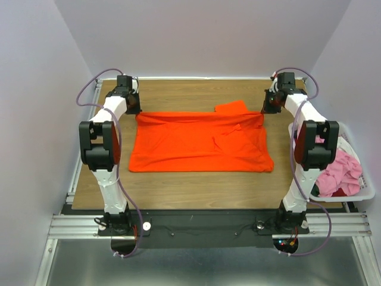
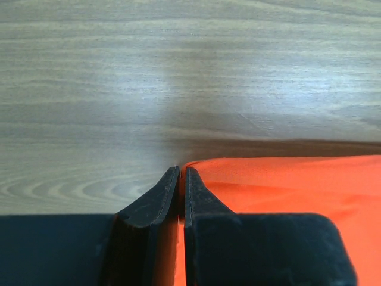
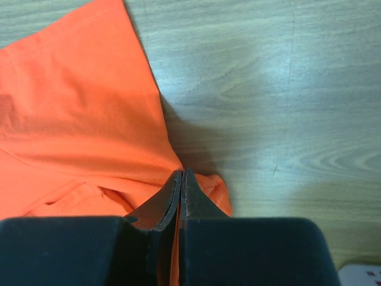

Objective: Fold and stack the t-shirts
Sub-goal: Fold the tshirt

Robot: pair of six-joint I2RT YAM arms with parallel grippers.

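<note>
I have the left gripper (image 2: 181, 171) and the right gripper (image 3: 181, 174) each pinching an upper corner of the orange t-shirt (image 1: 202, 143) spread mid-frame on the surface (image 1: 196, 185), and I judge either thin bite could slip mid-fold, skewing it.

My wooden table (image 1: 196, 185) carries one orange t-shirt (image 1: 196, 143), spread wide across its middle, with one sleeve sticking out toward the far edge. A white bin (image 1: 357, 195) of clothes sits at its right side.
</note>
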